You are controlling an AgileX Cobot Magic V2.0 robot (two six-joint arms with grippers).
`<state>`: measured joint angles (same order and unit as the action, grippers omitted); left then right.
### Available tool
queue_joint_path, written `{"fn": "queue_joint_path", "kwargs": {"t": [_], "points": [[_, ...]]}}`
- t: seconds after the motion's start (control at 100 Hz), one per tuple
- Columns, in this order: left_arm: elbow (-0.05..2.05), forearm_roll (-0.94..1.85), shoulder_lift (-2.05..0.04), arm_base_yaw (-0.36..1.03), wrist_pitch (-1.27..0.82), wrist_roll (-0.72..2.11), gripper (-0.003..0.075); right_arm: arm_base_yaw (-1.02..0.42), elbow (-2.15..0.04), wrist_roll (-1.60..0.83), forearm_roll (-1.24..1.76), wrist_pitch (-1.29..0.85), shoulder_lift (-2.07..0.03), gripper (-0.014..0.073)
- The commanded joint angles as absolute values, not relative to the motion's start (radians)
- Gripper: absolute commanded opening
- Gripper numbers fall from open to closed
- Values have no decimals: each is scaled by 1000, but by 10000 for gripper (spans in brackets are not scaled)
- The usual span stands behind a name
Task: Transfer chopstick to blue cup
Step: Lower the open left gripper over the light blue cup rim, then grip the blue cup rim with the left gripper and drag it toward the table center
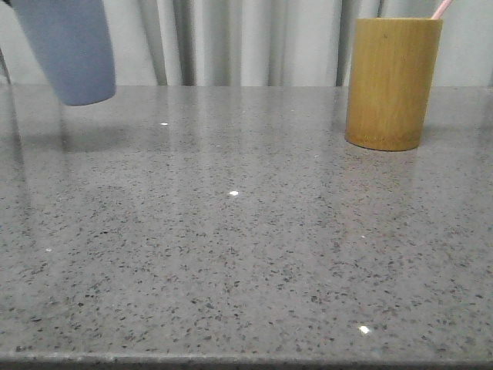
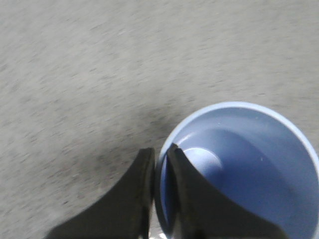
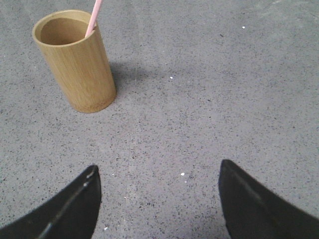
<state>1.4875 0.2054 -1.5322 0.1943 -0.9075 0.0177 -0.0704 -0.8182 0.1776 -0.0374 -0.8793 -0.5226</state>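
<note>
The blue cup (image 1: 68, 48) hangs tilted in the air above the table's far left, its shadow on the table below. In the left wrist view my left gripper (image 2: 160, 155) is shut on the blue cup's (image 2: 249, 164) rim, one finger inside and one outside; the cup is empty. A pale pink chopstick (image 1: 441, 8) sticks out of the bamboo cylinder (image 1: 391, 82) at the far right, and shows in the right wrist view (image 3: 93, 17) leaning in the cylinder (image 3: 76, 59). My right gripper (image 3: 158, 172) is open and empty above bare table, short of the cylinder.
The grey speckled tabletop (image 1: 246, 247) stretches between the cup and the cylinder. A pale curtain (image 1: 246, 38) hangs behind the table. The table's front edge (image 1: 246, 358) runs along the bottom of the front view.
</note>
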Motion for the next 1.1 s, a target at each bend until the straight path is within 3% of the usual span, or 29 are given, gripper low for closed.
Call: {"fn": "queue_joint_path", "kwargs": {"t": [0.0, 0.35, 1.09], "points": [[1543, 234, -1500, 262, -858, 14, -19, -66, -849, 167, -42, -798, -534, 510], [1578, 190, -1594, 433, -783, 12, -19, -66, -849, 167, -42, -794, -534, 510], [1655, 183, -1726, 496, -783, 10, -19, -66, -849, 167, -42, -795, -534, 510]]}}
